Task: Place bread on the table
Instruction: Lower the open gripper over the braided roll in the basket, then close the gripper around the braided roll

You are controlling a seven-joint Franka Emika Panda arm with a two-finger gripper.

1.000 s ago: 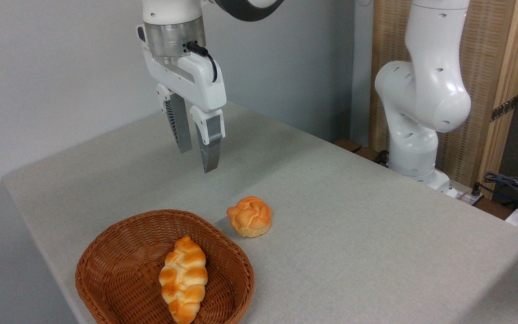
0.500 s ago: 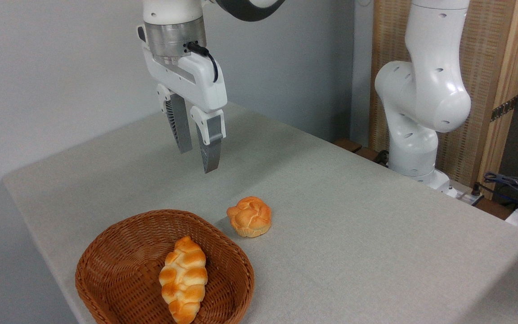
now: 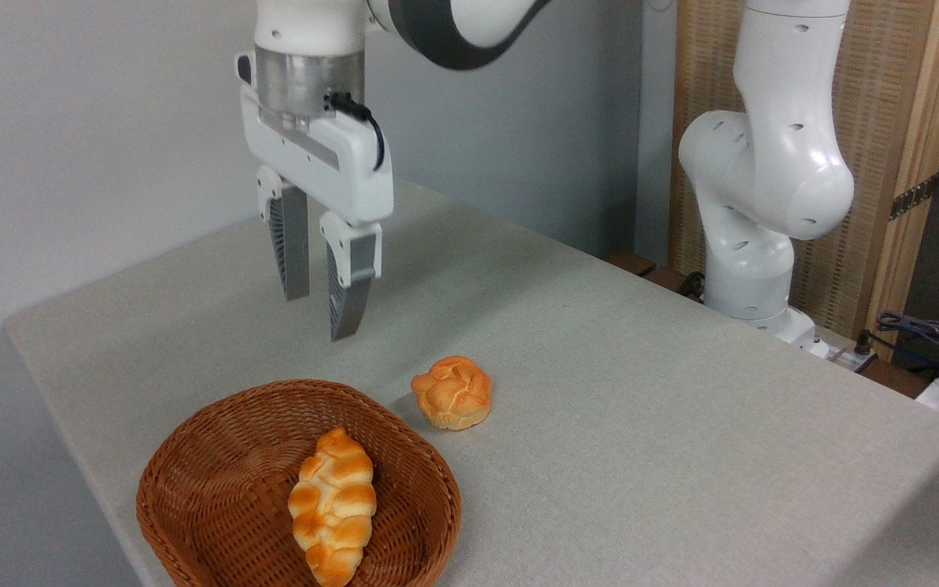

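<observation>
Bread [image 3: 332, 507]: braided loaf, lay inside wicker basket [image 3: 192, 465], long axis running near-to-far, slightly tilted. End effector [image 3: 320, 314]: empty, fingers fully spread, hung above the surface [image 3: 641, 391] behind the basket's far rim. Loaf lay below and nearer the camera. Round bun [image 3: 452, 392]: on surface, beside basket.

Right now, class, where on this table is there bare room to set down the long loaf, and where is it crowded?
Bare: the grey-beige fabric table right of the round orange bun, towards the white robot base. Crowded: the near-left corner, with the brown wicker basket holding the braided golden loaf, under the open pincer.
</observation>
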